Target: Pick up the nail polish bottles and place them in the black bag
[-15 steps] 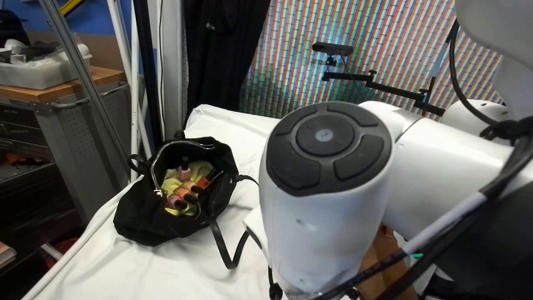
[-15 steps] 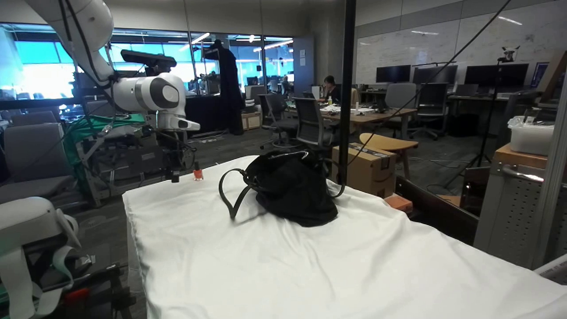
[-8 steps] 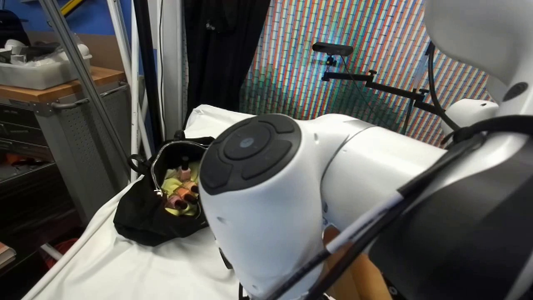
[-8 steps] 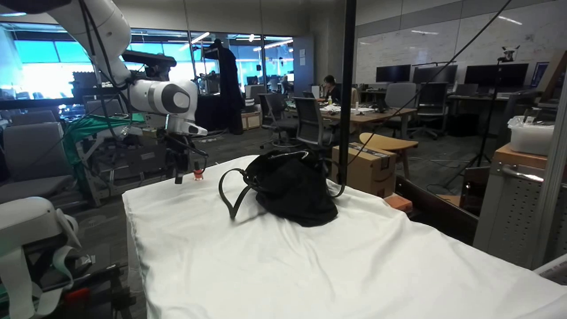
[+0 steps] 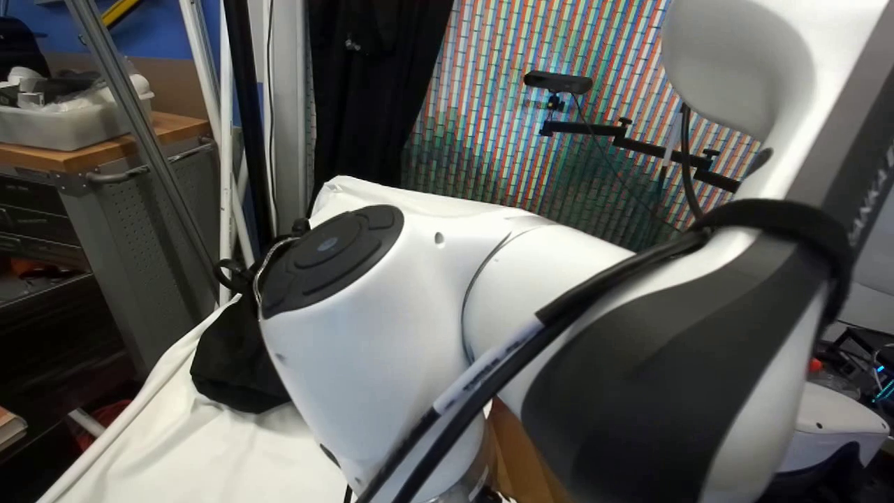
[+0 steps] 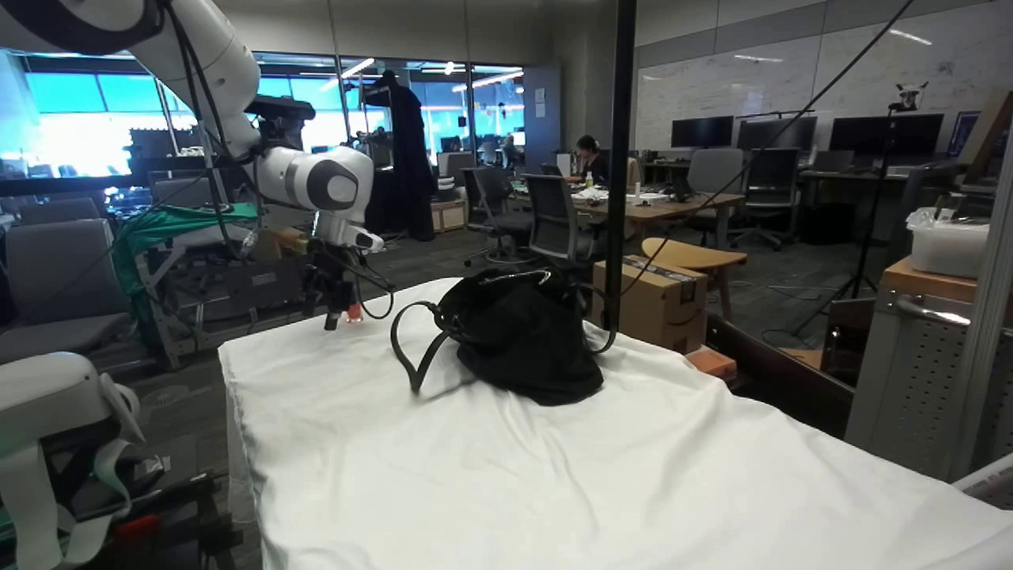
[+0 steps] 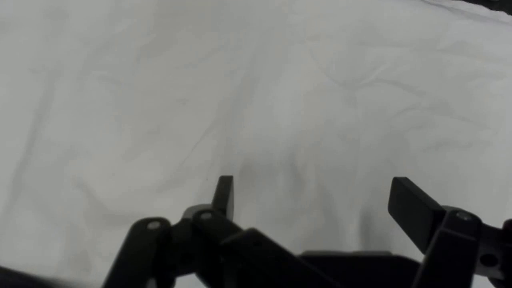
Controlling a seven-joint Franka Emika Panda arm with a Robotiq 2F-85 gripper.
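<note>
Your tool hangs spread and empty, presumably to straddle the red nail polish bottle left of the black handbag in an exterior view.

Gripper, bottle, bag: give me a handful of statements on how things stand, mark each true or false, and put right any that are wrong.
1. The gripper is open. True.
2. The bottle is on the cloth, outside the bag. True.
3. The gripper is clamped on the bottle. False: its jaws stand apart, with only cloth between them in the wrist view.
4. In an exterior view, the arm hides the inside of the bag. True.
5. The bag hangs in the air. False: it rests on the cloth.
6. The cloth is black. False: it is white.
</note>
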